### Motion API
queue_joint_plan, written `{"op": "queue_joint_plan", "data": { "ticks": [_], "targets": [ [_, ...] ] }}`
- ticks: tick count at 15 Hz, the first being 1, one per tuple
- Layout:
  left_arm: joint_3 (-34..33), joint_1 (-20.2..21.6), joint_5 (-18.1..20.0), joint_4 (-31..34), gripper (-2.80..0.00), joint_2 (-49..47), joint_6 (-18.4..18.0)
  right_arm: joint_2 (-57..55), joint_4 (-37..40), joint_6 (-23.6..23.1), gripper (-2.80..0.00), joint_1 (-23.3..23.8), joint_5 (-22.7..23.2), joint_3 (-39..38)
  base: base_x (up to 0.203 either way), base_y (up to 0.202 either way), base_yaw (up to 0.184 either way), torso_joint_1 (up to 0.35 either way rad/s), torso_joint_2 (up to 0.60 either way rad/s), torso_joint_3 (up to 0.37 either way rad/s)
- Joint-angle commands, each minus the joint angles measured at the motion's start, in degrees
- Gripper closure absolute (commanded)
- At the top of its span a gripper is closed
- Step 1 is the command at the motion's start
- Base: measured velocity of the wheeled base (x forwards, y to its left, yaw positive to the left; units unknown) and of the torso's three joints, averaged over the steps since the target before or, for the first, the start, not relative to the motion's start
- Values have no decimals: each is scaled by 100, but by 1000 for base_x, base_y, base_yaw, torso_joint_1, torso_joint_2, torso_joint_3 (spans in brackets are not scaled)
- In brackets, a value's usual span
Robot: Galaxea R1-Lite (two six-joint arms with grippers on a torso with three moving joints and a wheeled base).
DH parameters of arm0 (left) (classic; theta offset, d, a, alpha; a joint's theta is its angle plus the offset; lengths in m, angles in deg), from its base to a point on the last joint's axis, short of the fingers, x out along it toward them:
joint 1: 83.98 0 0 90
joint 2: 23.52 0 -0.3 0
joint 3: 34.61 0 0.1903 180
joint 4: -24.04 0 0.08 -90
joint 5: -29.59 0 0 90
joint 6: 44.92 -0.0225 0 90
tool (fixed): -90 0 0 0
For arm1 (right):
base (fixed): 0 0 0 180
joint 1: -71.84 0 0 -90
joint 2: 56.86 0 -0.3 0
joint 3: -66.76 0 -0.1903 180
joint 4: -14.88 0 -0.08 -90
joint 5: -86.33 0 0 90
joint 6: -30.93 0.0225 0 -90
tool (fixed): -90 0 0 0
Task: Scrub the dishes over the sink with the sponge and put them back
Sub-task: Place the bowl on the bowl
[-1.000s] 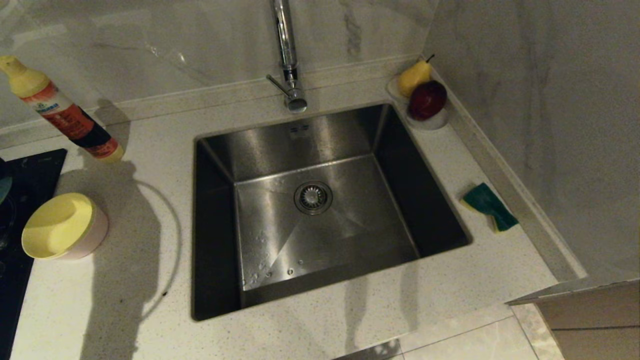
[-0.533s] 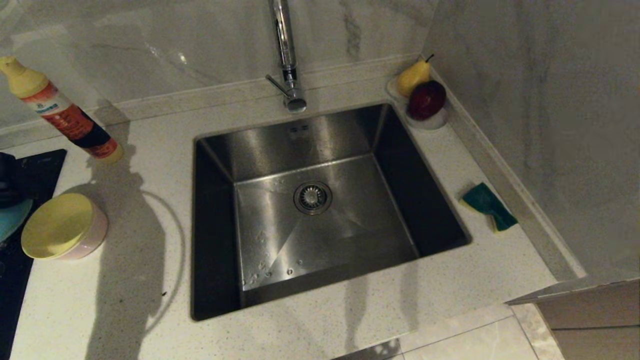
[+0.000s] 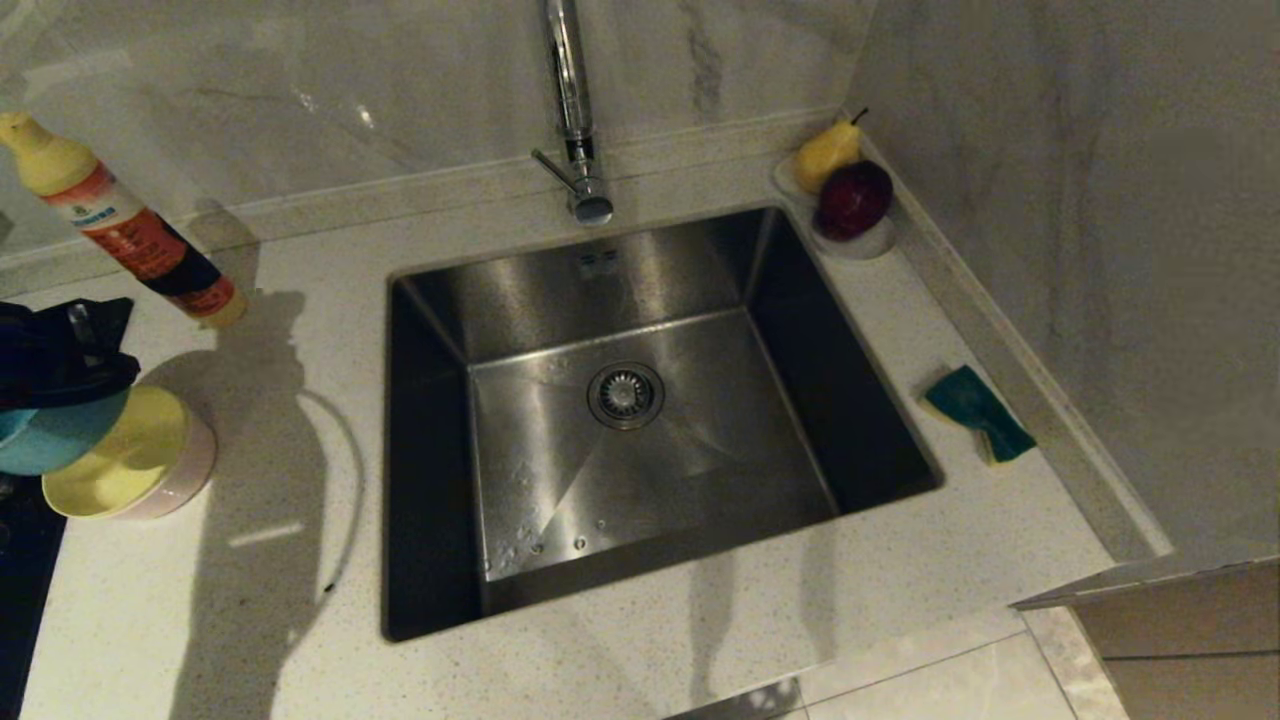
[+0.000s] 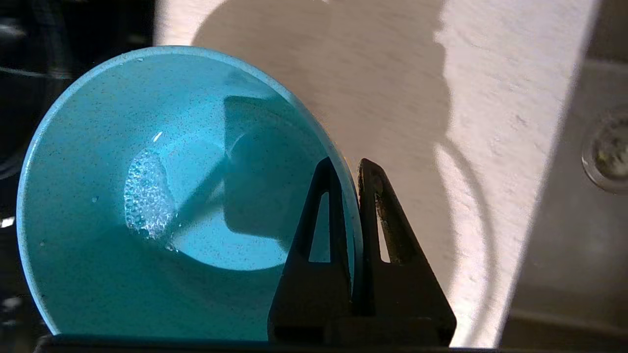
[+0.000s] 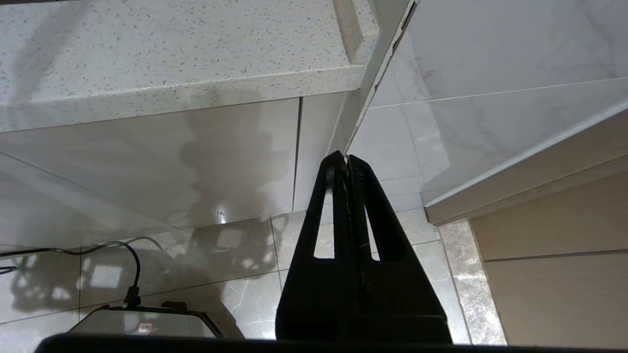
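Observation:
At the far left of the head view my left gripper (image 3: pixel 100 385) is shut on the rim of the light blue bowl (image 3: pixel 50 440), held above the counter. In the left wrist view its fingers (image 4: pixel 324 215) pinch that rim, and the bowl (image 4: pixel 147 196) has foam bubbles inside. Partly under it, the yellow bowl (image 3: pixel 130 460) sits nested in the pink bowl (image 3: pixel 190 470). The sponge (image 3: pixel 978 412), green face up, lies on the counter right of the sink (image 3: pixel 620 470). My right gripper (image 5: pixel 345 159) hangs shut and empty just beyond the near counter edge.
A chrome tap (image 3: pixel 575 120) stands behind the sink. A detergent bottle (image 3: pixel 120 225) leans at the back left. A white dish with a pear and an apple (image 3: pixel 850 195) sits in the back right corner. A black hob (image 3: pixel 20 560) borders the left edge.
My left gripper has come in from the left edge with the blue bowl, moving right until the bowl overlaps the yellow bowl. The right arm has not moved.

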Motion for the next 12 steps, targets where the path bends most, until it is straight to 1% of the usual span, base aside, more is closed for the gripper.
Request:
{"op": "queue_joint_plan", "data": {
  "ticks": [1,3,7,9,12],
  "targets": [
    [-107,-109,-1,6,0,-34,11,1,2,-4,0,2,2,0,0,0,0,0,0,0],
    [-311,-114,-11,-112,0,-31,-3,1,2,-4,0,2,2,0,0,0,0,0,0,0],
    [-722,-110,-46,-926,0,-153,-32,1,2,-4,0,2,2,0,0,0,0,0,0,0],
    [-745,-110,-132,-1047,0,-201,-33,1,2,-4,0,-6,2,0,0,0,0,0,0,0],
    [-753,-110,-124,-1049,0,-201,-50,1,2,-4,0,-6,2,0,0,0,0,0,0,0]
  ]
}}
